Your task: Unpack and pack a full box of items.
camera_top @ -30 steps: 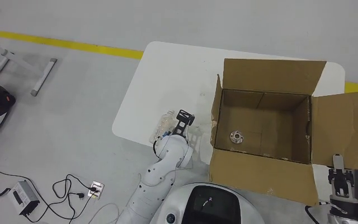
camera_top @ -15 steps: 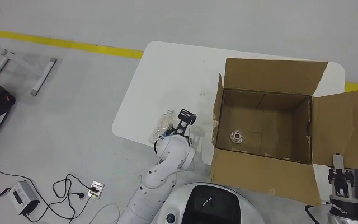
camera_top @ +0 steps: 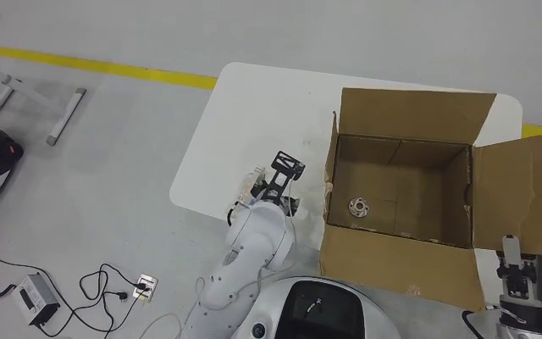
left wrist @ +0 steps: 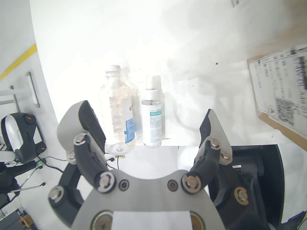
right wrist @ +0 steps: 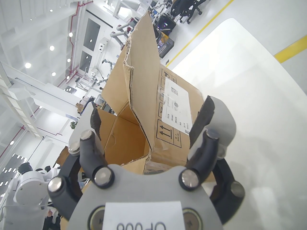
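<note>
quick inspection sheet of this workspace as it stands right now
surface: white table, faint grey marks.
job's things: cardboard box open, flaps out; small round part on its floor; clear bottle and spray bottle side by side at the table's edge.
clutter: grey device on the floor.
grippers: left gripper open, empty, facing both bottles; right gripper open, empty, by a box corner.
cables: black cables loose on the floor.
surroundings: yellow floor line; metal stand.
</note>
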